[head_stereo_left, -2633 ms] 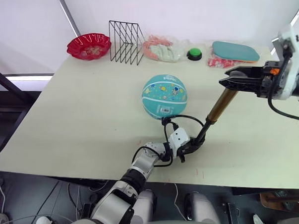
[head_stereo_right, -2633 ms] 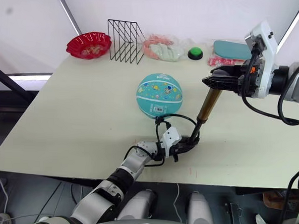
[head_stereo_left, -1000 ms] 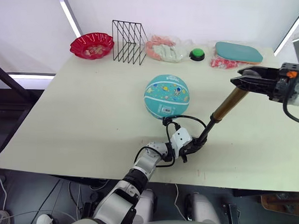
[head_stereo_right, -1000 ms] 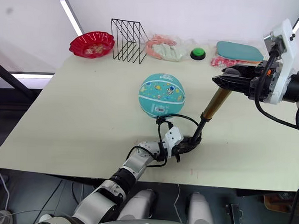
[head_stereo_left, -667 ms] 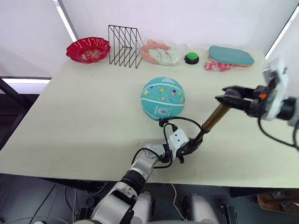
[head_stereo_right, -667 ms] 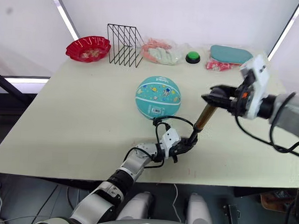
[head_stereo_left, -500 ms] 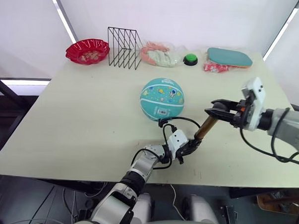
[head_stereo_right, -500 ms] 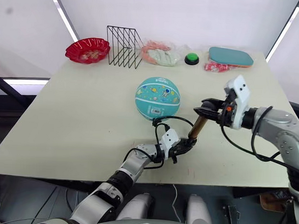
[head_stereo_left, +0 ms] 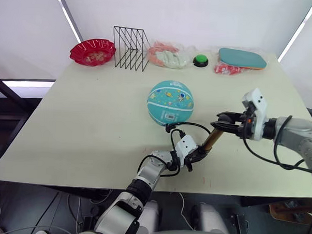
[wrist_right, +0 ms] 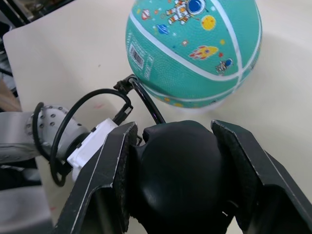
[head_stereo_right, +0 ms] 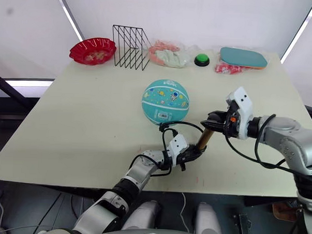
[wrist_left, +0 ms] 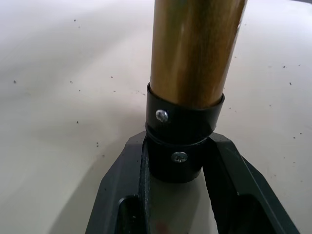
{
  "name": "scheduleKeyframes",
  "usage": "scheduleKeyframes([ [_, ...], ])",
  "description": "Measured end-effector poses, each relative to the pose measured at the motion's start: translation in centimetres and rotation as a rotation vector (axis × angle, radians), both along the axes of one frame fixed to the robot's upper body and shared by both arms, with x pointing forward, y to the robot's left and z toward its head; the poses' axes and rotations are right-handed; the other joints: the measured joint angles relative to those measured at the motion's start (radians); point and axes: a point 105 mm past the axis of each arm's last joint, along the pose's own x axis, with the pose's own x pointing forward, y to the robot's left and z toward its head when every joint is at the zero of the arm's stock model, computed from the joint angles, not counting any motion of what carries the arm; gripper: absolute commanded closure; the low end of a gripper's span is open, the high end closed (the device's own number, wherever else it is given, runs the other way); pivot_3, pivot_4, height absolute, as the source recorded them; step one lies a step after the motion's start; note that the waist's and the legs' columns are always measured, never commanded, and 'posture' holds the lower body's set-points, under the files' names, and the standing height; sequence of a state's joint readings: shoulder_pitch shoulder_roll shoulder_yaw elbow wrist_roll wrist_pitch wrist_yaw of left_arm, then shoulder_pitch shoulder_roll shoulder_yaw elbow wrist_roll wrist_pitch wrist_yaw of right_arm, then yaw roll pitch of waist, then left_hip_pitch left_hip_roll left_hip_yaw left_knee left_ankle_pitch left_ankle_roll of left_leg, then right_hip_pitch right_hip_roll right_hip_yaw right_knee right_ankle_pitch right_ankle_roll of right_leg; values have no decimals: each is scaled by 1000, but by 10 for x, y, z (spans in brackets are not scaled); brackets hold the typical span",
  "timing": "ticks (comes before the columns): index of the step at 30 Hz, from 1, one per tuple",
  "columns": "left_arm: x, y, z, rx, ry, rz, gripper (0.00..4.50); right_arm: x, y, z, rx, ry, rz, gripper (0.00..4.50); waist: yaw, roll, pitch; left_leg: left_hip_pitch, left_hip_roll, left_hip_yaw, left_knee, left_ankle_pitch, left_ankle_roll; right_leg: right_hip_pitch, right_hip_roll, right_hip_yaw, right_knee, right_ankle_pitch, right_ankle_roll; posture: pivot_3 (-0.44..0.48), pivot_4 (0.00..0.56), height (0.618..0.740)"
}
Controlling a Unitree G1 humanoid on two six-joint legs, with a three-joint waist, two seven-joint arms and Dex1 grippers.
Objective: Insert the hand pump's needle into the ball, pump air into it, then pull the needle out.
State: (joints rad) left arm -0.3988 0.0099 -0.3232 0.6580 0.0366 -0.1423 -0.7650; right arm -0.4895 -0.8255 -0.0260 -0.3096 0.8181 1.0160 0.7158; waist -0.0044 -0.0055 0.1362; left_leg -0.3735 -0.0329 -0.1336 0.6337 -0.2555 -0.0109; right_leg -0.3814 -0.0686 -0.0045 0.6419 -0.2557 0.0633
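The left gripper (head_stereo_left: 195, 155) is clamping the lower black cap of the hand pump (head_stereo_left: 212, 137). The pump's long axis is slanting up toward the right gripper (head_stereo_left: 222, 121), which is gripping its handle. The ball (head_stereo_left: 170, 102) is sitting beyond both grippers.
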Motion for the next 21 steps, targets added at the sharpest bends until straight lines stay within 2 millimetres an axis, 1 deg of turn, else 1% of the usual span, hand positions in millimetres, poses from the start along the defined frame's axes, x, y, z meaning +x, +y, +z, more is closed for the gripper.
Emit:
scheduleKeyframes([
  [1,0,-1,2,-7,-3,-8,3464,-1,-2,15,8,-18,2,2560,1,3,2,-6,-2,0,0,0,0,-5,-2,0,0,0,0,0,150,740],
  [3,-1,-2,2,-9,-3,-13,3465,-2,-4,25,12,-27,5,2560,3,3,3,-7,-3,0,1,0,1,-6,-3,0,0,0,0,0,150,740],
  [5,0,-3,4,-12,-8,-19,3465,-5,-6,50,21,-47,4,2560,6,4,8,-9,-5,1,2,-1,2,-7,-5,1,0,0,0,0,150,740],
  [7,0,-3,4,-13,-10,-20,3465,-9,-9,71,29,-80,3,2560,8,3,9,-8,-5,1,2,-1,2,-8,-4,1,0,0,0,0,150,740],
  [9,0,-3,4,-14,-12,-21,3465,-12,-11,81,28,-86,4,2560,9,3,10,-9,-4,1,2,-1,2,-8,-4,1,0,0,0,0,150,740],
  [10,0,-3,5,-14,-14,-21,3465,-15,-12,89,27,-96,4,2560,9,4,11,-9,-4,1,2,-1,2,-8,-4,1,0,0,0,0,150,740],
  [13,0,-3,5,-14,-15,-22,3465,-18,-14,103,24,-106,1,2560,9,4,11,-9,-4,1,2,-1,2,-8,-4,1,0,0,0,0,150,740],
  [15,0,-3,5,-15,-14,-22,3465,-19,-14,109,30,-108,0,2560,9,4,11,-9,-4,2,2,-1,2,-9,-4,2,0,0,0,0,150,740],
  [18,0,-3,5,-14,-14,-23,3465,-18,-14,109,32,-110,-11,2560,9,4,11,-9,-4,2,2,-1,2,-9,-4,2,0,0,0,0,150,740],
  [21,0,-2,4,-10,-13,-23,3465,-16,-14,100,40,-105,-18,2560,7,4,10,-7,-4,2,2,-1,2,-7,-4,2,1,0,0,0,150,740],
])
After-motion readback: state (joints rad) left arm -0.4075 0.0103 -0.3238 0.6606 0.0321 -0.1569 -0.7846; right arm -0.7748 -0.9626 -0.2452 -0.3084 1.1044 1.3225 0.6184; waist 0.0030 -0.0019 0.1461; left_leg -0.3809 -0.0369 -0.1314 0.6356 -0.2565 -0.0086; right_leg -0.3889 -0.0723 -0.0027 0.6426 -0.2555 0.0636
